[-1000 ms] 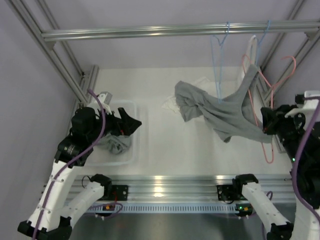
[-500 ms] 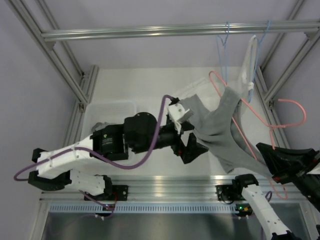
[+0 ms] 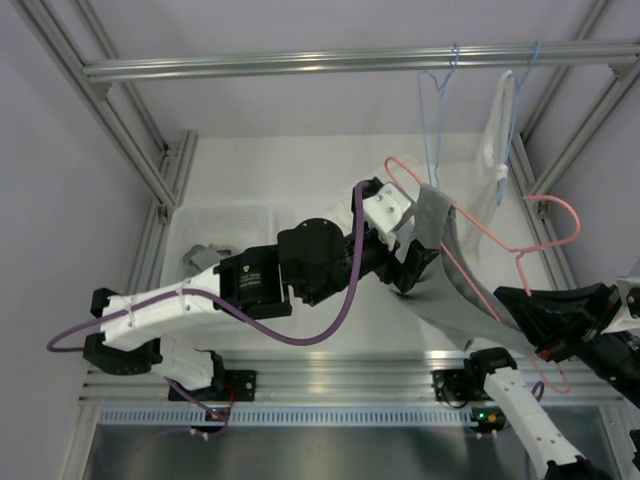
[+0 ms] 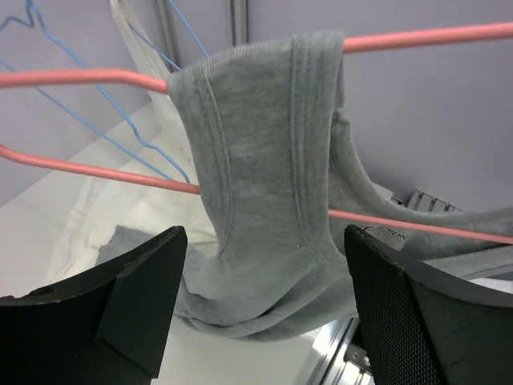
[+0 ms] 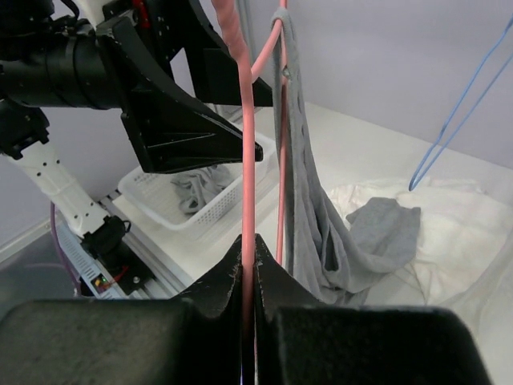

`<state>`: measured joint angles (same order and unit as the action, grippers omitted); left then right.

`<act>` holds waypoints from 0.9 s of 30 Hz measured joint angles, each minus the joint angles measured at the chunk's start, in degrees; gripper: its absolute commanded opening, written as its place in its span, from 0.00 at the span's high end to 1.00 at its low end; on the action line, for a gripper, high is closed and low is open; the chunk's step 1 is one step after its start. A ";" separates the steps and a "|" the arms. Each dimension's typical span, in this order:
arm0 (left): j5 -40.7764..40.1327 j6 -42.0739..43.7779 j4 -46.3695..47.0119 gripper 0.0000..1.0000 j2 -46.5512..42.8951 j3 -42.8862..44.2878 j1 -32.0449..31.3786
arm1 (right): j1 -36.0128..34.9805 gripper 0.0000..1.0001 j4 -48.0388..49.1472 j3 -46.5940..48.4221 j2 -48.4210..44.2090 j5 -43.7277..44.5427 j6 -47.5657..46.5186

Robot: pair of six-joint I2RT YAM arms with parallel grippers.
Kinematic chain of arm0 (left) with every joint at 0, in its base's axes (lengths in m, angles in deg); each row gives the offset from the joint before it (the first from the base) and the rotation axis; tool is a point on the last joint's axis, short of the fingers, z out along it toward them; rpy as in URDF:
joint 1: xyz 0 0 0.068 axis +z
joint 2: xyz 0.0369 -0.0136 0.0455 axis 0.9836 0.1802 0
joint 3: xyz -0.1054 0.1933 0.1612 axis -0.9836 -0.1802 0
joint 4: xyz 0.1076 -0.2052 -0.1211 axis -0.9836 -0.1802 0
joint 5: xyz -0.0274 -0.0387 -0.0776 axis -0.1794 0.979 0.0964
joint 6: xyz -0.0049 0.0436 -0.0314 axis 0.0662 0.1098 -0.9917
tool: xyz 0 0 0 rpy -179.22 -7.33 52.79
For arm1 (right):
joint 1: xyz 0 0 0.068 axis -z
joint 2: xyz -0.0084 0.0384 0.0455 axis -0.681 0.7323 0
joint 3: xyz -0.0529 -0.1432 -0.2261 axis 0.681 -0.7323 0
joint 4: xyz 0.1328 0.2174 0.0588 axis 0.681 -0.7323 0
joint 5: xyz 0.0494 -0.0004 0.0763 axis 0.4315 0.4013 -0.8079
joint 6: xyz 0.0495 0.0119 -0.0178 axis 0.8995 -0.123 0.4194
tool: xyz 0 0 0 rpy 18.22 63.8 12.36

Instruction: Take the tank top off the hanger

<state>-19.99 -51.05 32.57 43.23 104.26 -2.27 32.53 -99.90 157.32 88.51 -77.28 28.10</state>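
A grey tank top hangs by its strap over a pink hanger held up above the table. My right gripper is shut on the hanger's thin pink bar in the right wrist view, where the tank top hangs just beside it. My left gripper is open. In the left wrist view its fingers stand either side of the hanging strap, with the left gripper not touching the cloth. The hanger's pink bars cross behind the strap.
A white basket with grey clothes sits at the left. Blue hangers and a white garment hang from the overhead rail. White cloth lies on the table under the tank top.
My left arm swung from the basket across to the tank top, jaws open around the strap. My right gripper pulled the hanger toward the near edge, bringing the tank top along.
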 measured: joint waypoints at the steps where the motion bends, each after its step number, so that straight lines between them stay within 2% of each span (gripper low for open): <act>1: -0.57 0.59 0.48 0.16 0.00 0.00 0.00 | 0.00 1.00 0.00 -0.48 0.20 -0.04 0.00; 19: -9.99 9.77 8.61 0.21 2.56 1.73 -0.02 | -0.02 1.00 0.07 -3.23 2.05 -2.67 -0.04; 22: -10.95 10.34 9.07 0.27 3.48 1.73 -0.02 | -0.02 1.00 0.09 -3.19 2.05 -3.45 -0.02; 23: -11.30 10.67 9.16 0.32 3.76 1.73 -0.02 | -0.02 1.00 0.11 -3.17 2.05 -3.65 -0.02; 24: -11.65 10.80 9.31 0.44 4.02 1.73 -0.02 | -0.02 1.00 0.11 -3.17 2.05 -3.85 0.00; 27: -12.22 11.28 9.40 0.59 4.20 1.70 0.11 | -0.02 1.00 0.17 -3.13 2.05 -4.35 0.00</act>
<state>-32.21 -39.78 41.97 47.43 105.96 -2.16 32.51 -99.73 154.20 90.56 -81.63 28.10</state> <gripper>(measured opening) 0.498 0.009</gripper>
